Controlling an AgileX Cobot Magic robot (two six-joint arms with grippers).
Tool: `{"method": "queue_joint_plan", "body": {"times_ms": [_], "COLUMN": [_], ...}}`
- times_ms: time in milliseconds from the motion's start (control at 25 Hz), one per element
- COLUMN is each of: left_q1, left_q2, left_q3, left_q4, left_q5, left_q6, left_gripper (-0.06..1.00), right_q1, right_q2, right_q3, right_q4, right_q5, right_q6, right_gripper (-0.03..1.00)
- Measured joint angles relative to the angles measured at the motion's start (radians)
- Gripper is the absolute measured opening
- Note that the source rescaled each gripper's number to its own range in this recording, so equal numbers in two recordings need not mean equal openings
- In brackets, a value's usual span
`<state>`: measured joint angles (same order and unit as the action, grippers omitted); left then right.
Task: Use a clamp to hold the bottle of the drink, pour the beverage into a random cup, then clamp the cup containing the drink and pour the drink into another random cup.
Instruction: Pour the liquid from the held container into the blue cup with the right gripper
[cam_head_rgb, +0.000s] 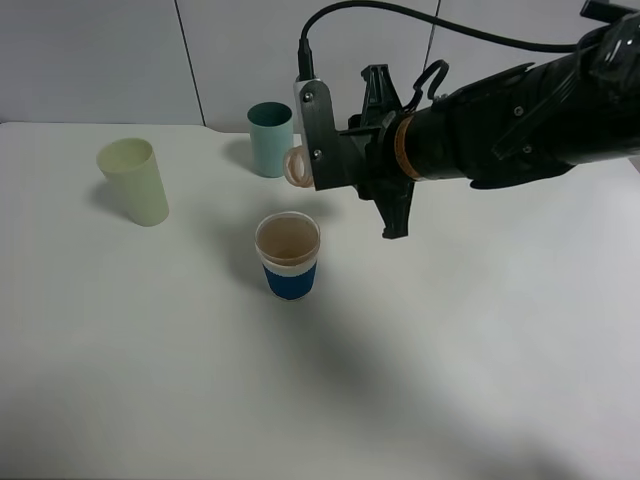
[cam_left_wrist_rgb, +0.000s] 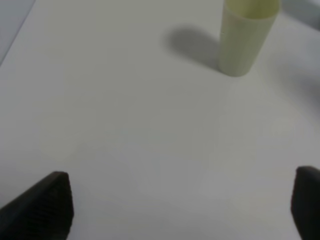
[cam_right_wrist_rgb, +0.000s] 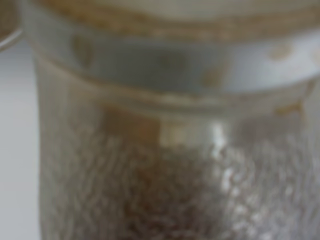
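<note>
Hovering over the bare table (cam_left_wrist_rgb: 125, 130), the left gripper (cam_left_wrist_rgb: 180, 202) had its fingers spread, empty. Mid-table stood the blue-banded cup (cam_head_rgb: 288, 262). Just above and beyond it, the right gripper (cam_head_rgb: 322, 150) pinched the bottle (cam_head_rgb: 297, 166), tipped sideways. Thin plastic, likely light, slick and squashable: grip its body with gentle firmness.

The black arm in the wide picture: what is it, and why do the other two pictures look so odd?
It is one of a robot's two arms, seen by a camera mounted high. The right claw at its end is shut on a small clear bottle, tipped sideways, apparently above the blue-banded cup. A pale yellow-green tumbler and a teal tumbler also stand on the white table. The other pictures come from cameras on the wrists. The left one shows the left claw open above the table, with the pale yellow-green tumbler in sight. The right one is so close to the bottle that it shows only a brownish blur.
</note>
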<state>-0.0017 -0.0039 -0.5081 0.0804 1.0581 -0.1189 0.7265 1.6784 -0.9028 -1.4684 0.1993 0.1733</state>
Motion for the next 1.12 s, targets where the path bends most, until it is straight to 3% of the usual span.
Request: {"method": "queue_joint_plan", "body": {"times_ms": [600, 800, 1120], "left_q1": [0.000, 0.000, 0.000], "left_q2": [0.000, 0.000, 0.000], "left_q3": [0.000, 0.000, 0.000], "left_q4": [0.000, 0.000, 0.000], "left_q5": [0.000, 0.000, 0.000], "left_q6": [0.000, 0.000, 0.000], "left_gripper": [0.95, 0.95, 0.95], "right_q1": [0.000, 0.004, 0.012], "right_q2": [0.000, 0.008, 0.008], "right_q3": [0.000, 0.000, 0.000], "right_q4": [-0.020, 0.058, 0.083], "right_q5": [0.029, 0.029, 0.028], "right_q6": [-0.057, -0.173, -0.220], "right_gripper": [0.01, 0.01, 0.01]}}
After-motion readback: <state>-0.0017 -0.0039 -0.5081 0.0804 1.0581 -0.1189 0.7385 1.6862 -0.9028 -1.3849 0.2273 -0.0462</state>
